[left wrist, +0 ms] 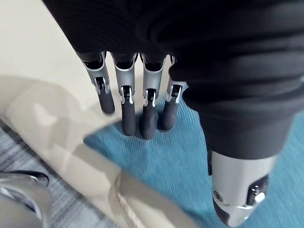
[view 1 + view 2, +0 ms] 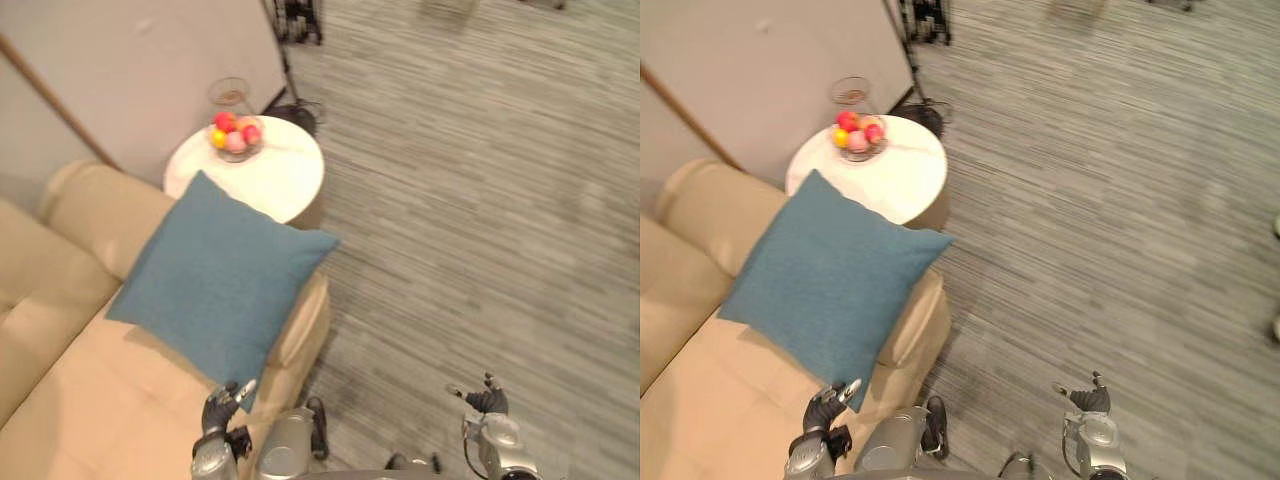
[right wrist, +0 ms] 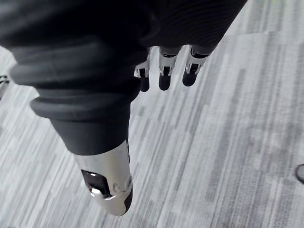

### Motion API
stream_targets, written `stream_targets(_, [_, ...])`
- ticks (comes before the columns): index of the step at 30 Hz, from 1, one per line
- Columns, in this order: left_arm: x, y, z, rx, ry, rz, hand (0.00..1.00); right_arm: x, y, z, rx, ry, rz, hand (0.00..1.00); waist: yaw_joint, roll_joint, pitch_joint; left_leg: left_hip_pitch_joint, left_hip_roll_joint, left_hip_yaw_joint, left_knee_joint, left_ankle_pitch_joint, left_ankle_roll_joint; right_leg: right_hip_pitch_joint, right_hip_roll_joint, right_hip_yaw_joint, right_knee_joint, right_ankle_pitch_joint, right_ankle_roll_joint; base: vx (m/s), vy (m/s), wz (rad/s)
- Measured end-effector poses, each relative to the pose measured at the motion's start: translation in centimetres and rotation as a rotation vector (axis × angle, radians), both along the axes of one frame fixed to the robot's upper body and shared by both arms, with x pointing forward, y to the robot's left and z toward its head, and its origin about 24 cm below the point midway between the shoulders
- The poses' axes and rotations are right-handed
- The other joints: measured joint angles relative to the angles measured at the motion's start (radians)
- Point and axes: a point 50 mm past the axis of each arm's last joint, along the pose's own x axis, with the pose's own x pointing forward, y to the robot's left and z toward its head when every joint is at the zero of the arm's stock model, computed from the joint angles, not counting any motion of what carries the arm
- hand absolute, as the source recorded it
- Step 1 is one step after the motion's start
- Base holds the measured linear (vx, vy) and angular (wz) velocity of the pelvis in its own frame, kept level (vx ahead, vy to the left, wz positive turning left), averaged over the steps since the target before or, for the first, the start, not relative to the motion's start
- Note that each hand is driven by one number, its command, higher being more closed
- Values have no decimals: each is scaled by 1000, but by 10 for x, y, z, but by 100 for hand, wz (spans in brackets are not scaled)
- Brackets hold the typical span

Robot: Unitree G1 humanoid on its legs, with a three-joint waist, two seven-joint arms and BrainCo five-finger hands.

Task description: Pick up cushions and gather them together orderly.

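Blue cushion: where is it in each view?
Left eye view: blue cushion centre-left, on the sofa by its arm.
Right eye view: centre-left too.
Left wrist view: its blue cloth past the left hand.
Right wrist view: carpet past the right hand.
Shared landmark, eye views: round white table behind the cushion.

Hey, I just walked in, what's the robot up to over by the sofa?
The robot stands at the end of a beige sofa, where a blue cushion leans on the armrest. Its left hand reaches to the cushion's lower corner with straight fingers, with no grip on it yet. The right hand hangs open over the grey carpet, holding nothing. A round white side table with a fruit bowl stands beyond the armrest.
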Motion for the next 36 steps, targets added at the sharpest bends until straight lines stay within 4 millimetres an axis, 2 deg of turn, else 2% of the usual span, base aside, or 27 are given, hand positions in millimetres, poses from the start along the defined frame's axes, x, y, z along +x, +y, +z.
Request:
stream_targets(1, [-2, 4, 0, 12, 7, 3, 0, -4, 1, -2, 3, 11, -3, 0, -8, -11, -3, 25, -22, -62, -5, -10, 15, -68, -41, 60, 194, 32, 8, 314, -4, 183])
stream_targets(2, [1, 8, 2, 28, 3, -3, 0, -5, 5, -4, 17, 13, -5, 0, -20, -28, -9, 44, -50, -152, 0, -17, 27, -134, -22, 151, 338, -36, -18, 301, -59, 192])
stream_targets(3, [3, 10, 3, 37, -2, 1, 0, -4, 7, -4, 21, 9, -5, 0, -24, -29, -10, 57, -53, -182, 2, -19, 29, -164, 1, 195, 360, -66, -32, 275, -120, 185])
stream_targets(5, [8, 9, 8, 45, -34, 13, 0, 1, 12, -1, 31, -28, -3, 0, -23, -28, -10, 107, -67, -283, 6, -19, 29, -248, 80, 320, 294, -120, -58, 277, -107, 149])
stream_targets(6, [11, 8, 10, 43, -49, 15, 0, 3, 13, 1, 33, -42, -4, 0, -25, -30, -12, 109, -74, -312, 11, -19, 28, -269, 101, 349, 258, -126, -61, 211, -119, 158])
stream_targets(8, [29, 2, 17, 24, -114, 18, 0, 3, 13, 5, 38, -82, -18, 0, -30, -30, -15, 98, -94, -431, 37, -40, 8, -322, 174, 504, 105, -124, -58, 187, -208, 187])
stream_targets(9, [36, 0, 20, 20, -139, 14, 0, -1, 13, 4, 47, -79, -32, 0, -36, -35, -18, 84, -108, -497, 65, -63, -11, -335, 201, 591, 11, -114, -44, 190, -257, 200])
stream_targets(10, [39, -3, 20, 14, -145, 13, 0, -5, 13, 3, 50, -72, -41, 0, -40, -38, -20, 69, -118, -534, 88, -79, -22, -334, 208, 624, -35, -101, -33, 146, -301, 208])
stream_targets(11, [38, -4, 20, 8, -145, 13, 0, -13, 16, -1, 64, -60, -61, 0, -40, -52, -27, 52, -134, -569, 127, -115, -39, -327, 204, 650, -89, -56, -41, 219, -468, 213])
stream_targets(12, [28, -9, 15, -10, -113, 23, 0, -21, 18, -4, 81, -51, -88, 0, -43, -34, -35, 45, -121, -633, 195, -165, -77, -300, 204, 570, -70, -36, -62, 234, -513, 221])
stream_targets(13, [23, -11, 12, -20, -100, 25, 0, -22, 19, -3, 82, -57, -91, 0, -38, -14, -48, 33, -76, -628, 182, -170, -89, -289, 210, 501, -74, -48, -83, 213, -437, 166])
stream_targets(14, [24, -12, 12, -23, -101, 24, 0, -21, 19, -3, 86, -61, -95, 0, -35, -12, -48, 31, -58, -611, 171, -166, -96, -284, 211, 480, -78, -50, -88, 81, -264, 114])
stream_targets(15, [25, -14, 12, -29, -104, 23, 0, -21, 19, -1, 93, -75, -108, 0, -31, -8, -50, 26, -21, -571, 150, -150, -120, -273, 211, 440, -91, -51, -98, 35, -265, 93])
stream_targets(16, [26, -15, 12, -33, -107, 23, 0, -19, 19, 1, 101, -100, -129, 0, -25, -10, -50, 20, 18, -511, 122, -121, -140, -255, 209, 398, -113, -45, -111, 18, -238, 97])
stream_targets(18, [26, -16, 13, -36, -109, 21, 0, -17, 17, 4, 102, -125, -154, 0, -28, -14, -50, 6, 64, -397, 96, -96, -136, -226, 202, 355, -148, -40, -119, -5, -117, 75])
stream_targets(19, [28, -16, 13, -35, -112, 20, 0, -18, 14, 6, 98, -136, -169, 0, -31, -19, -52, 8, 100, -289, 82, -86, -127, -211, 194, 328, -165, -38, -121, 4, -68, 72])
stream_targets(20, [29, -16, 14, -31, -114, 12, 0, -19, 11, 6, 94, -139, -188, 0, -29, -24, -52, 9, 142, -175, 63, -63, -139, -197, 187, 316, -182, -31, -117, 3, -52, 56])
stream_targets(21, [28, -15, 13, -27, -112, 2, 0, -19, 10, 6, 92, -140, -195, 0, -28, -27, -54, 11, 155, -135, 52, -52, -146, -193, 184, 314, -194, -26, -114, -11, 1, 23])
stream_targets(22, [28, -13, 14, -16, -108, -7, 0, -19, 9, 7, 90, -142, -198, 0, -27, -29, -61, 17, 155, -99, 28, -34, -142, -189, 180, 319, -220, -10, -106, -4, 77, -5])
stream_targets(25, [30, 2, 17, 34, -109, -34, 0, -19, 3, 9, 74, -144, -198, 0, -35, -51, -71, 30, 137, -96, -35, -5, -139, -160, 186, 334, -326, 52, -94, 27, 76, -9])
stream_targets(27, [31, 13, 20, 74, -108, -50, 0, -16, -8, 16, 31, -164, -182, 0, -53, -57, -75, 33, 123, -94, -54, 2, -133, -145, 184, 346, -372, 78, -87, 36, 87, -6])
stream_targets(29, [39, 20, 26, 114, -122, -93, 0, -7, -29, 37, -55, -232, -154, 0, -59, -57, -77, 43, 100, -91, -95, 21, -128, -142, 172, 360, -405, 95, -79, 21, 90, -2])
stream_targets(31, [47, 24, 31, 140, -141, -119, 0, -2, -40, 47, -113, -246, -119, 0, -62, -57, -77, 43, 91, -91, -114, 32, -124, -143, 170, 370, -419, 100, -78, 15, 46, 3])
stream_targets(33, [53, 27, 34, 156, -154, -148, 0, 10, -47, 56, -146, -274, -91, 0, -78, -60, -79, 48, 85, -92, -140, 43, -126, -147, 171, 371, -429, 104, -79, 56, -9, -4])
stream_targets(34, [79, 15, 47, 164, -227, -238, 0, 47, -43, 77, -183, -342, 33, 0, -84, -60, -80, 58, 85, -83, -203, 79, -133, -179, 178, 382, -440, 118, -92, 98, -54, -14])
stream_targets(36, [87, 12, 51, 163, -252, -252, 0, 58, -39, 82, -182, -366, 57, 0, -87, -60, -80, 63, 87, -80, -211, 79, -133, -178, 181, 391, -443, 119, -92, 64, -30, -9])
